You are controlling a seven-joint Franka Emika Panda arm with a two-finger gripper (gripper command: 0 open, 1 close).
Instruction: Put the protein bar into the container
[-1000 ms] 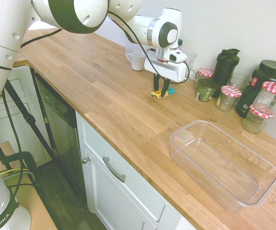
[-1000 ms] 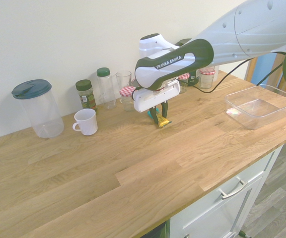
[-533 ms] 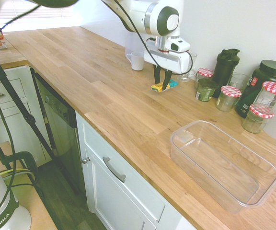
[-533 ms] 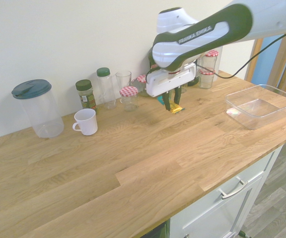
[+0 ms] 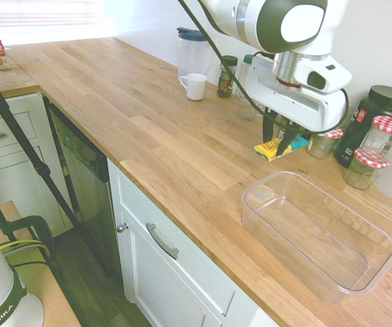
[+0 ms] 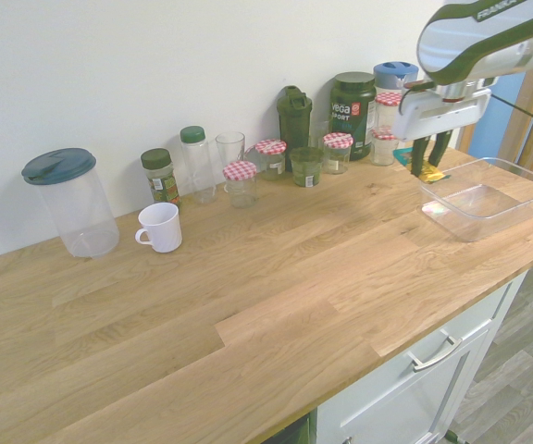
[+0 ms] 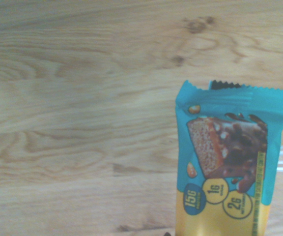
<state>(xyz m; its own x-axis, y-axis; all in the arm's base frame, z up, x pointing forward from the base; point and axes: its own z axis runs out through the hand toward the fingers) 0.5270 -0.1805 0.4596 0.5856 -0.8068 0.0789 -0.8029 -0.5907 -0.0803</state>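
Observation:
My gripper (image 5: 280, 143) is shut on the protein bar (image 5: 275, 148), a small yellow bar with a teal end, and holds it in the air above the wooden counter. The bar hangs just short of the far-left corner of the container (image 5: 318, 235), a large clear lidless tub. From the other side, the gripper (image 6: 427, 170) hovers at the tub's (image 6: 486, 197) left rim with the bar (image 6: 432, 175) under it. Up close, the wrist view shows the bar's (image 7: 227, 167) teal and yellow wrapper over wood grain.
Jars with red-checked lids (image 5: 388, 134), a dark shaker bottle and a large dark tub (image 5: 376, 112) stand along the wall behind the gripper. A white mug (image 5: 195, 86) and a clear pitcher (image 6: 69, 202) sit further along the counter. The counter's front edge runs above white drawers.
The gripper has lifted the protein bar off the counter and carried it sideways along the row of jars to the container's edge. It stayed shut on the bar.

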